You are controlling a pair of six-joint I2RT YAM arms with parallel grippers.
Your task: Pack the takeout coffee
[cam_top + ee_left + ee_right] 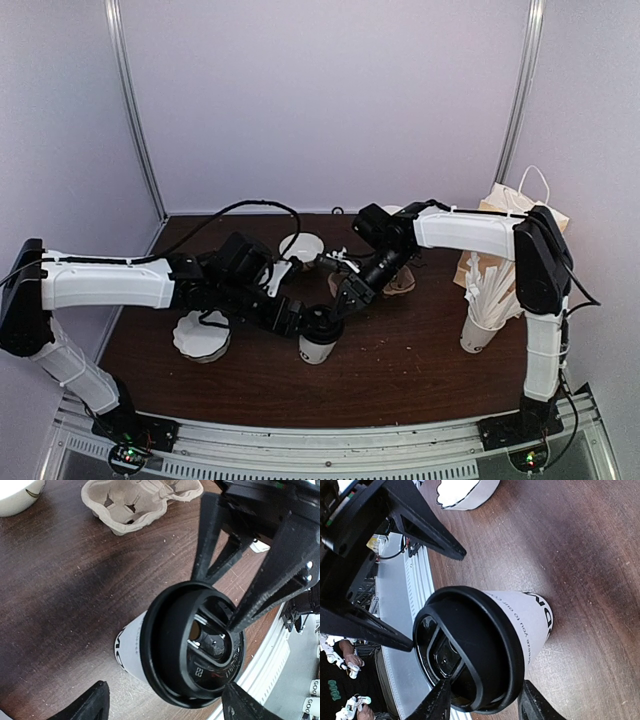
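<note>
Standing upright at table [430, 350] centre, near side: cup [317, 350], black lid [167, 640] on top. Printed low on cup wall: large dark letters, cut off; small print alongside, not legible. Embossed on lid: marks, unreadable. Spread wide astride cup: left gripper [167, 706]. Half spread, tips at lid rim: right gripper [485, 703]; clamped or not, cannot tell.

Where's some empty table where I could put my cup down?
The table is bare along its near edge, between the coffee cup and the cup of sticks. The middle is crowded: the left gripper and right gripper meet at the coffee cup, with the cardboard carrier just behind.
</note>
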